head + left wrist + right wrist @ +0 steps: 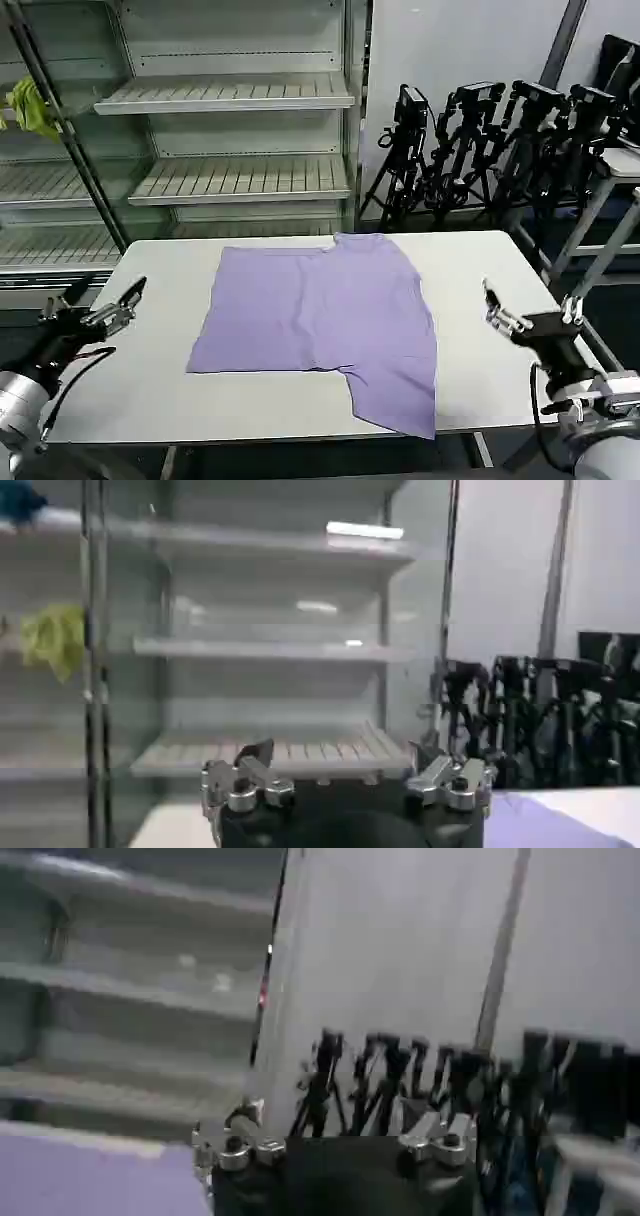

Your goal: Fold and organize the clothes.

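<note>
One lavender T-shirt (325,325) flat on white table (160,400), left pincer (105,300) spread, right pincer (490,305) spread, both clear of it

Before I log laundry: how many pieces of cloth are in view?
2. The purple T-shirt lies spread on the table; a yellow-green cloth hangs at the shelving, far left. More may be hidden.

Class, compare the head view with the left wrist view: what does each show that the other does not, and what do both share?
Head view alone: the whole lavender T-shirt spread on the white table, partly folded, with the left gripper and right gripper open on either side, apart from it. Left wrist view alone: a blue object on the top shelf. Both share: the shelving unit, the yellow-green cloth, the black tripods, and the shirt's purple fabric.
</note>
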